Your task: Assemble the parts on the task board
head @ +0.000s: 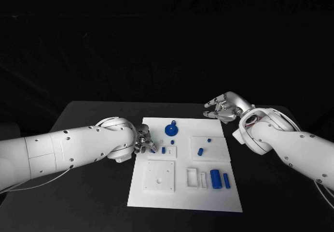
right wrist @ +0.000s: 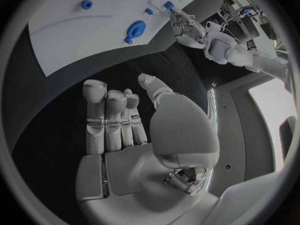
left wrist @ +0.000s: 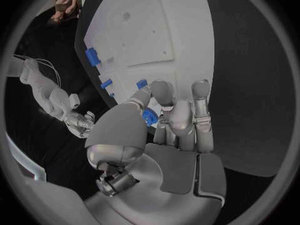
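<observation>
At the left edge of the white task board (head: 182,203), the left hand (head: 143,140) pinches a small blue part (left wrist: 149,117) between its fingertips. Beyond the board's far right corner, the right hand (head: 224,108) hovers, fingers loosely apart, holding nothing.

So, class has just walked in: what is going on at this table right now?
The left robot hand is at the left edge of the white task board, pinching a small blue part between its fingers. The right robot hand hovers over the black table beyond the board's far right corner, holding nothing. Other blue parts, including a round one, lie on the board.
</observation>
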Available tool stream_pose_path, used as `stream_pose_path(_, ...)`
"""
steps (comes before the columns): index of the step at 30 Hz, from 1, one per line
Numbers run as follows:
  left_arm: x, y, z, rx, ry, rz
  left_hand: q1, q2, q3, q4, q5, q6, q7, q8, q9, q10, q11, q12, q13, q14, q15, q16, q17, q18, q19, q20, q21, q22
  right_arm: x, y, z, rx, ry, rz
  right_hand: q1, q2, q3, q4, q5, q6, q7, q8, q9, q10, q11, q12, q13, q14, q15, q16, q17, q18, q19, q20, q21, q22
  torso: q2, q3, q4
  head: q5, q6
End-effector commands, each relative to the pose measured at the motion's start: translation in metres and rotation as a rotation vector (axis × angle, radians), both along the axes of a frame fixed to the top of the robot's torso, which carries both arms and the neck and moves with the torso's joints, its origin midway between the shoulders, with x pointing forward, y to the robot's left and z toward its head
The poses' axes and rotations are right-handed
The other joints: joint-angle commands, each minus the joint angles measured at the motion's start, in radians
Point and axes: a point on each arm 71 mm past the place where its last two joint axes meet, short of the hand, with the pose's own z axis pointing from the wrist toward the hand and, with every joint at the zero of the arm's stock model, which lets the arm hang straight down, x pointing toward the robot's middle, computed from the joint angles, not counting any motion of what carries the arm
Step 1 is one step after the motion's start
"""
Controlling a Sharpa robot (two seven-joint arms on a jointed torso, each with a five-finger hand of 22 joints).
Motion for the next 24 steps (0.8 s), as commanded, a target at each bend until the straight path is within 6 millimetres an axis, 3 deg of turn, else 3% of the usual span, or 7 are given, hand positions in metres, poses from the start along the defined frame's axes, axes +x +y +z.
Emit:
stream_pose_path(1, -0.0079, -0.0035, -0.0157, 0.028, 0.080, -0.023, -0.003, 0.009, -0.014, 0.018, -0.017, 0.212, -0.135, -0.003, 0.002, 0.010, -0.030, 0.005, 0.002, 0.000, -0.002, 0.005, 0.001, 0.008, 0.004, 0.007, -0.002, 0.017, -0.0005, 0.0015, -0.0002, -0.003, 0.002, 0.013, -0.010, -0.002, 0.006, -0.002, 0.007, -0.005, -0.001, -0.006, -0.002, -0.004, -0.001, -0.002, 0.000, -0.005, 0.000, -0.005, -0.001, 0.017, 0.003, 0.000, 0.000, 0.074, 0.000, 0.0005, -0.0010, 0.001, 0.001)
stream_pose_path(9, -0.0076, -0.0058, -0.0160, 0.026, 0.085, -0.029, -0.006, 0.013, -0.026, 0.033, -0.028, 0.214, -0.135, -0.003, 0.003, 0.010, -0.030, 0.007, 0.004, 0.000, -0.002, 0.006, 0.003, 0.008, 0.004, 0.008, -0.003, 0.018, -0.0006, 0.0015, -0.0001, -0.003, 0.002, 0.013, -0.011, -0.002, 0.006, -0.002, 0.009, -0.005, -0.001, -0.006, -0.002, -0.004, -0.001, -0.002, 0.000, -0.004, 0.000, -0.005, -0.001, 0.017, 0.003, 0.000, 0.000, 0.074, 0.000, 0.0004, -0.0012, -0.001, 0.000)
stream_pose_path(18, -0.0076, -0.0062, -0.0164, 0.026, 0.090, -0.032, -0.014, 0.003, -0.047, 0.055, -0.035, 0.216, -0.137, -0.003, 0.003, 0.010, -0.030, 0.007, 0.007, 0.000, -0.002, 0.007, 0.004, 0.009, 0.004, 0.009, -0.004, 0.018, -0.0006, 0.0012, -0.0001, -0.004, 0.002, 0.013, -0.011, -0.002, 0.006, -0.002, 0.009, -0.005, -0.001, -0.006, -0.002, -0.004, -0.001, -0.002, 0.000, -0.004, 0.000, -0.005, -0.001, 0.017, 0.003, 0.000, 0.000, 0.074, 0.000, 0.0000, 0.0005, -0.003, 0.000)
stream_pose_path(22, -0.0076, -0.0065, -0.0164, 0.026, 0.091, -0.033, -0.017, -0.009, -0.063, 0.074, -0.050, 0.216, -0.138, -0.003, 0.002, 0.010, -0.031, 0.007, 0.008, 0.000, -0.002, 0.006, 0.004, 0.009, 0.005, 0.009, -0.005, 0.018, -0.0005, 0.0013, -0.0002, -0.003, 0.002, 0.013, -0.011, -0.002, 0.006, -0.002, 0.009, -0.005, -0.001, -0.006, -0.002, -0.004, -0.001, -0.002, 0.000, -0.004, 0.000, -0.005, -0.001, 0.017, 0.003, 0.000, 0.000, 0.074, 0.000, -0.0003, 0.0002, -0.003, -0.001)
stream_pose_path(24, -0.0075, -0.0066, -0.0164, 0.025, 0.091, -0.033, -0.027, -0.012, -0.072, 0.084, -0.077, 0.217, -0.138, -0.003, 0.002, 0.010, -0.031, 0.007, 0.008, 0.000, -0.002, 0.006, 0.004, 0.009, 0.005, 0.009, -0.006, 0.017, -0.0004, 0.0014, -0.0002, -0.003, 0.002, 0.013, -0.011, -0.002, 0.006, -0.002, 0.009, -0.005, -0.001, -0.006, -0.002, -0.004, -0.001, -0.002, 0.000, -0.004, 0.000, -0.005, -0.001, 0.017, 0.003, 0.000, 0.000, 0.074, 0.000, -0.0004, 0.0004, -0.003, -0.001)
